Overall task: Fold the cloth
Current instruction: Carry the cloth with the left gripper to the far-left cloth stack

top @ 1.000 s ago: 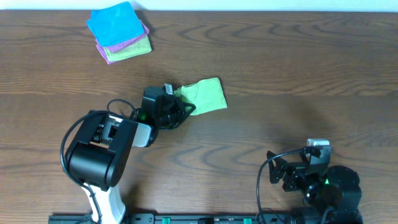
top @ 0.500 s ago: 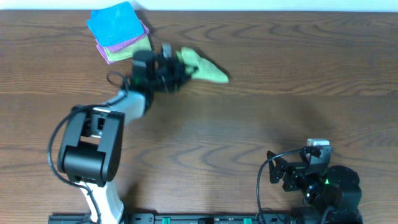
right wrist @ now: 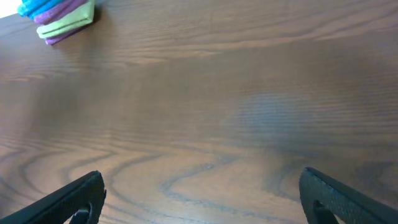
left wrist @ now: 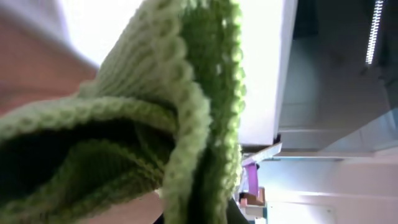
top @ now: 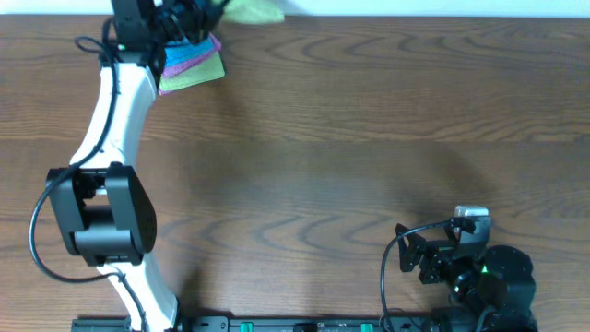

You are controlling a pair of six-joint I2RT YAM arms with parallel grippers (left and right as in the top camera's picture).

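White-and-black left arm (top: pixel 115 101), black cables (top: pixel 383 272)

Cloth (left wrist: pixel 186 93): light lime green, plain, no printed pattern. The left wrist view shows a looped weave, darker green inside the folds.

Folded stack (top: pixel 194 70), just beside the left gripper (top: pixel 210 11): bright blue layer over pink-purple over pale green, all plain.

Table (top: pixel 369 138): dark brown wood with wavy, lighter grain lines.

Left arm (top: pixel 115 101): white link, black joint housings.

Right gripper (right wrist: pixel 199 199): fingers (right wrist: pixel 71 198) matte black, with brown wood grain showing between them.

Right arm (top: pixel 493 277): black, with one small green light and a grey-white block on top.
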